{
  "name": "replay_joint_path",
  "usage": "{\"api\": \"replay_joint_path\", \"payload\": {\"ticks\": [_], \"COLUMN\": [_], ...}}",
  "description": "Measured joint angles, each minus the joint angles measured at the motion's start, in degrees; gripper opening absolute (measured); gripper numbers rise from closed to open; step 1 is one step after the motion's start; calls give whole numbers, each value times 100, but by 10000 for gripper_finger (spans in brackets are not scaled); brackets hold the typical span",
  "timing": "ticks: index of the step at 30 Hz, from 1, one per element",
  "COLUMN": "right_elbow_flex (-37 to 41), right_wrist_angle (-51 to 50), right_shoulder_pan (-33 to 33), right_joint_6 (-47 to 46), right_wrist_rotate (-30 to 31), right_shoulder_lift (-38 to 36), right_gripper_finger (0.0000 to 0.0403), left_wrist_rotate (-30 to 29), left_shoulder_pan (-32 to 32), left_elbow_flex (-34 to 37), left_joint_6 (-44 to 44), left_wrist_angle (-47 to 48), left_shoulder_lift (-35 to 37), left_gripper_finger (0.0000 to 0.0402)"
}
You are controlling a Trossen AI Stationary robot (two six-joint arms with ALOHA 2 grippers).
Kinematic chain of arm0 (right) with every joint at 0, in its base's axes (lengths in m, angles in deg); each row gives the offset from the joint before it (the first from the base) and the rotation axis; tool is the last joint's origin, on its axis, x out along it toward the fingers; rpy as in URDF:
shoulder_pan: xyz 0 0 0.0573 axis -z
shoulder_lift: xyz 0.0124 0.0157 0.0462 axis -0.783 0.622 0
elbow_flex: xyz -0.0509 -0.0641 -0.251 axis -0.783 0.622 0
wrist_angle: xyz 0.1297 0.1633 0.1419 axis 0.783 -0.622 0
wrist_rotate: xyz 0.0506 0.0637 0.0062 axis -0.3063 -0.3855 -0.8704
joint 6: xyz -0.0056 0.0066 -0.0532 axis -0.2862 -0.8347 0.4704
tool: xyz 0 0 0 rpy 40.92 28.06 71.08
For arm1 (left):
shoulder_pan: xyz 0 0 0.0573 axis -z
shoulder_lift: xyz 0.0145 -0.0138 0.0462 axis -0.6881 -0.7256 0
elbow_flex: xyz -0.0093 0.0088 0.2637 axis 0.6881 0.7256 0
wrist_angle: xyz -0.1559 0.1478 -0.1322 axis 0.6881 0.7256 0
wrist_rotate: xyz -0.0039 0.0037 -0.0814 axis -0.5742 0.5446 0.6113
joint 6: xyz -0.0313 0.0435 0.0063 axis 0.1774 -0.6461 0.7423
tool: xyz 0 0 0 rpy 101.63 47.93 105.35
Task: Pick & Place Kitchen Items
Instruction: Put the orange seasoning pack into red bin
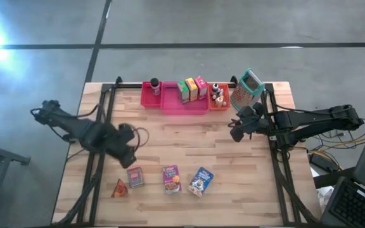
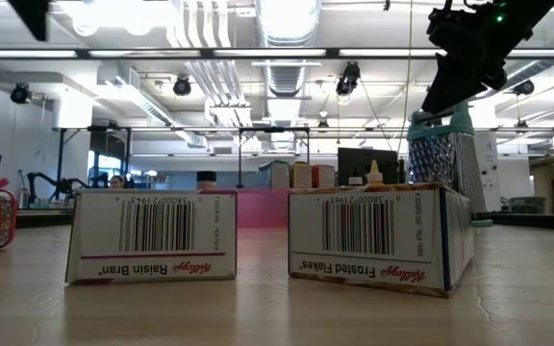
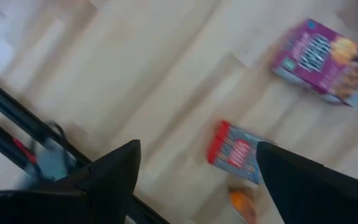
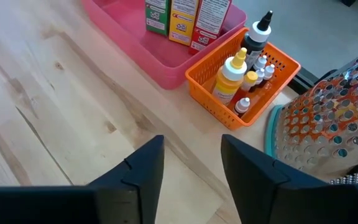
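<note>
purple box [image 1: 172,178], blue box [image 1: 200,181], red box [image 1: 134,177], orange wedge [image 1: 119,189] — a row on the table's near side; low view alone reads barcodes. left gripper [image 1: 127,147] above them, fingers spread, empty. right gripper [image 1: 237,128] parted, empty, near orange bin [image 4: 248,74] — bottles clearest from its wrist.

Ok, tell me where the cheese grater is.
In the high view the cheese grater stands at the table's far right edge, just right of the orange basket of small bottles and beyond the right gripper.
</note>
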Motion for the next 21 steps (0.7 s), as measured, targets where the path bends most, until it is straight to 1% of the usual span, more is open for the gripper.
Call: {"api": "replay_joint_path", "payload": {"ticks": [6,11,13,15,18,21], "right_elbow_flex": [0,0,0,0,0,0], "right_wrist_angle": [0,0,-2,-1,0,0], "right_shoulder_pan": [0,0,0,0,0,2], "right_joint_6": [0,0,0,0,0,0], "right_wrist_rotate": [-2,-3,-2,-4,-4,-4], "right_shoulder_lift": [0,0,0,0,0,0], "right_gripper_finger": [173,186,191,195,201,205], "left_wrist_rotate": [4,1,105,362,562,691], "left_shoulder_pan": [1167,1968,2232,2417,2610,2665], "left_elbow_flex": [28,229,310,367,426,546], "left_joint_6": [1743,2991,3505,3968,4347,4378], "left_wrist_angle": [-2,1,-7,-20,-64,-287], "left_shoulder_lift": [-18,-120,-191,-291,-469,-605], "left_gripper_finger": [323,323,323,323,323,323]}}
